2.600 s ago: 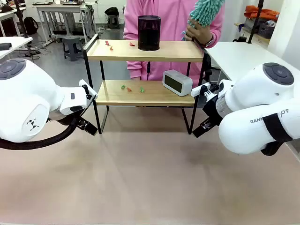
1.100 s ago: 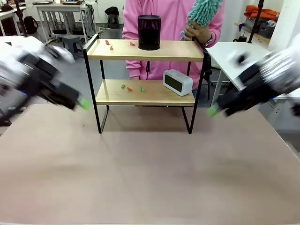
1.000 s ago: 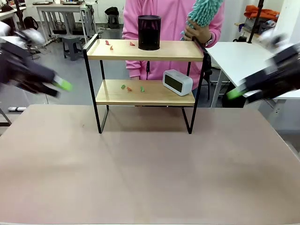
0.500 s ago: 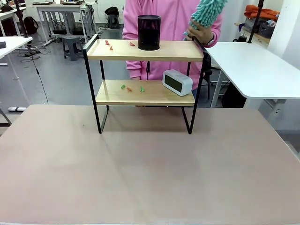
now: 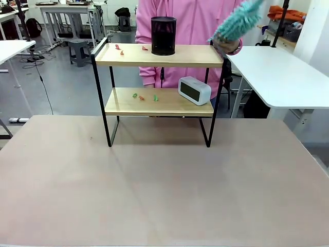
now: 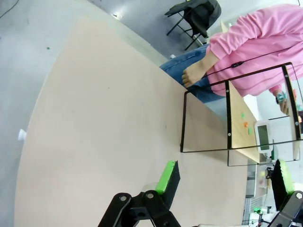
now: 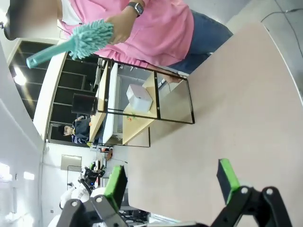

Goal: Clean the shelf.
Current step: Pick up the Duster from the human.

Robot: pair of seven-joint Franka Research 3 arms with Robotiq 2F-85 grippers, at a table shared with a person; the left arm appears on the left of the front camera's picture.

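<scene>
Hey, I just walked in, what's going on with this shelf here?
A person's hand holds a teal duster raised by the right end of the shelf. Red scraps lie on its top board by a black cylinder, and green and orange scraps on the lower board near a white clock. Both of the robot's jaws stand open and empty, away from the shelf.

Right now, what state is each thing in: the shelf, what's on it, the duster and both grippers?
shelf: upright, both boards littered.
red scraps: loose on top board.
green and orange scraps: loose on lower board.
black cylinder: upright on top board.
white clock: standing on lower board.
duster: raised in the person's hand.
left gripper: open, empty.
right gripper: open, empty.
</scene>
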